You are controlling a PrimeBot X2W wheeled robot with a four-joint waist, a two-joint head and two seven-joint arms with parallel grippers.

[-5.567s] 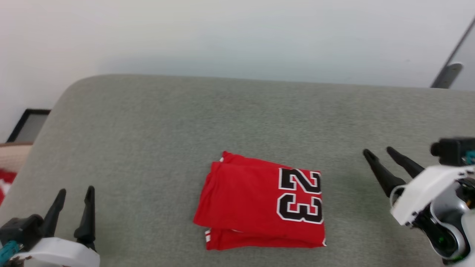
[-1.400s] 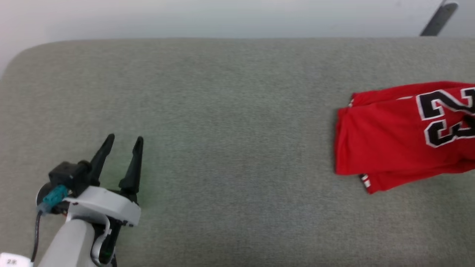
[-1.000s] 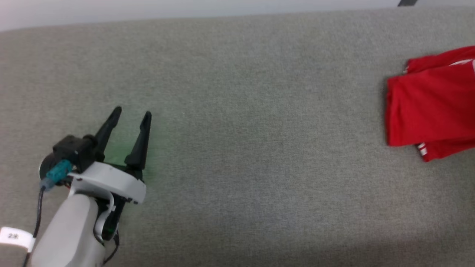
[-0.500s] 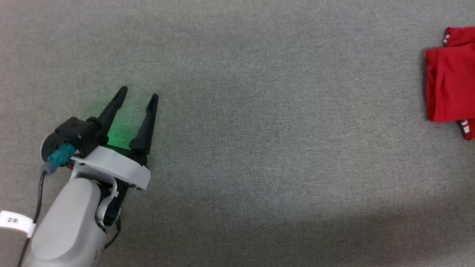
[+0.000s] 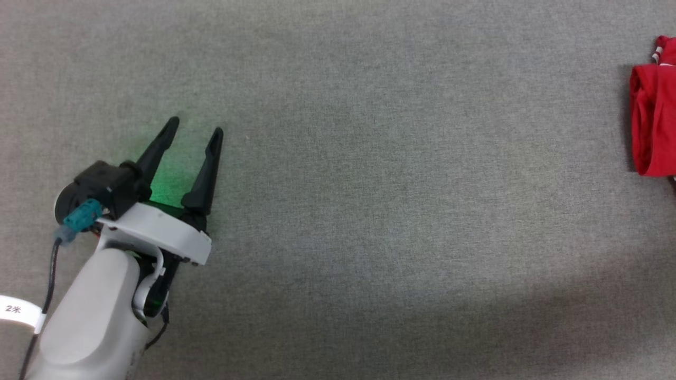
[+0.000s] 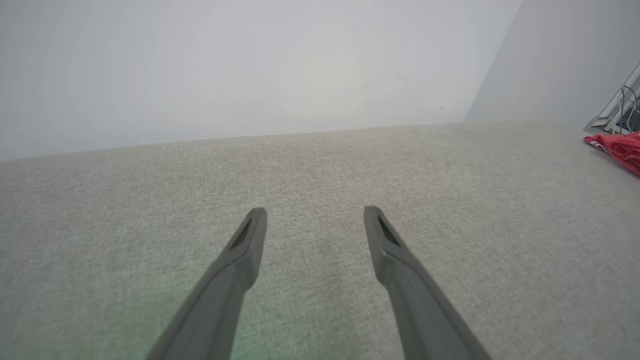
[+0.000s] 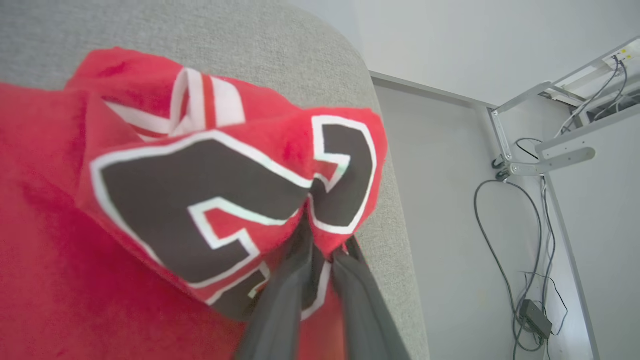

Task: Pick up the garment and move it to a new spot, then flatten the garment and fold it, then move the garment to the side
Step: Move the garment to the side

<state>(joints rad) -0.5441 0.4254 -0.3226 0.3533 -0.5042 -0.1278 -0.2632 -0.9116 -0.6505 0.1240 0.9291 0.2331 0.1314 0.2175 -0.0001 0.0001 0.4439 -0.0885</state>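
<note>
— Grey woven fabric was seen covering the bench [image 5: 369, 211], with a pale wall [image 6: 250, 65] behind it. How were the jaws of the left gripper [image 5: 195, 125] found?

— They were held wide apart, with nothing between them but bare fabric, on which a green glow [image 5: 169, 174] was cast. Ahead of them, more bare bench was seen up to the wall.

— Where was the garment [image 5: 655, 126] placed relative to those jaws?

— It was seen well apart from them, far off to their right, cut by the edge of the head view. In the left wrist view the garment [image 6: 617, 147] was caught as a red strip at the far right.

— What was noted at the right gripper [image 7: 322, 250]?

— Its jaws were drawn nearly together and clamped on the garment [image 7: 150, 200]. Red cloth was bunched over and around their tips, with the black, white-edged number just above them and white stripe trim farther up.

— Was anything made out beyond those jaws?

— The rounded edge of the bench was seen just past the cloth. To the right of the jaws, a pale floor [image 7: 440, 225], a metal frame [image 7: 545, 160] and a dark adapter [image 7: 535, 320] on its cable were visible. Whether the cloth was lifted clear of the bench could not be told.
</note>
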